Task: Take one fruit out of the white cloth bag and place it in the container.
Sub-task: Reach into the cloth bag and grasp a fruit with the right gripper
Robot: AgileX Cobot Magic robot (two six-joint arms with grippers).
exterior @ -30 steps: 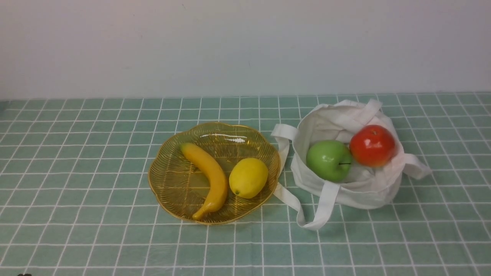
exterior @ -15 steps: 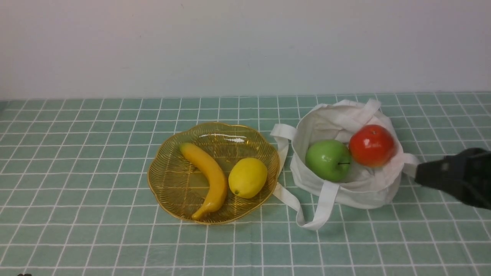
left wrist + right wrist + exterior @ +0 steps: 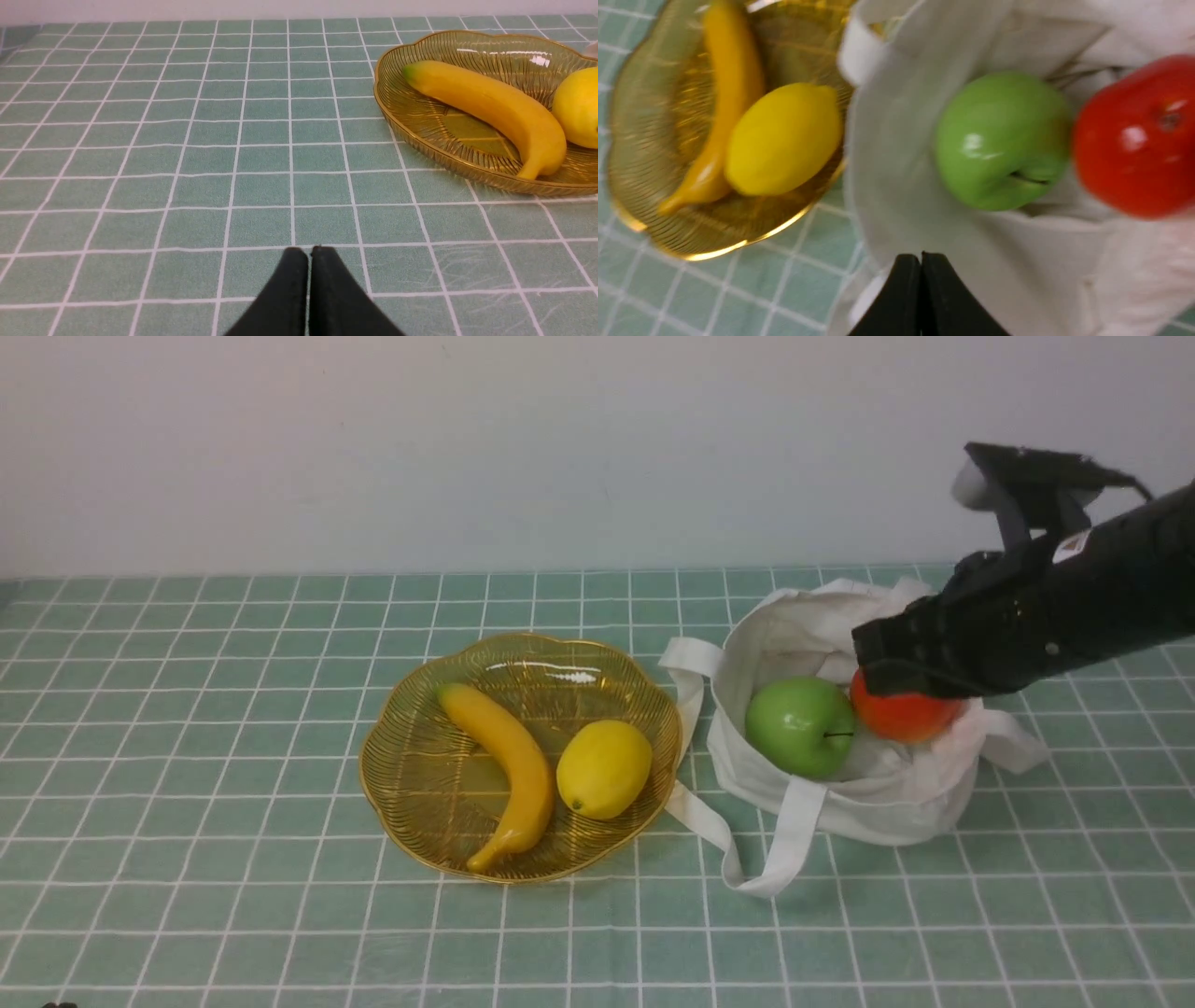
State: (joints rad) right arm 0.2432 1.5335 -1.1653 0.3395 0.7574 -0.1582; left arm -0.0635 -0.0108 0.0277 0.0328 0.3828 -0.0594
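Observation:
The glossy red fruit (image 3: 904,717) (image 3: 1139,137) lies in the open white cloth bag (image 3: 868,798) (image 3: 896,154), beside a green apple (image 3: 799,726) (image 3: 1001,140). My right gripper (image 3: 873,663) (image 3: 920,256) hovers over the bag, its black fingers pressed together and shut on nothing; the arm covers the red fruit's top in the front view. The amber ribbed bowl (image 3: 411,775) (image 3: 420,126) (image 3: 640,158) stands left of the bag. My left gripper (image 3: 309,252) is shut, low over the tablecloth, left of the bowl.
A banana (image 3: 504,765) (image 3: 486,105) and a yellow lemon (image 3: 605,769) (image 3: 782,140) lie in the bowl. The bag's strap handles (image 3: 747,859) trail toward the bowl and the table's front. A green checked cloth (image 3: 187,756) covers the table; a pale wall stands behind.
My right arm came in from the right edge and moved down and leftward, now reaching over the bag and the red fruit. The fruits, bag and bowl have not moved.

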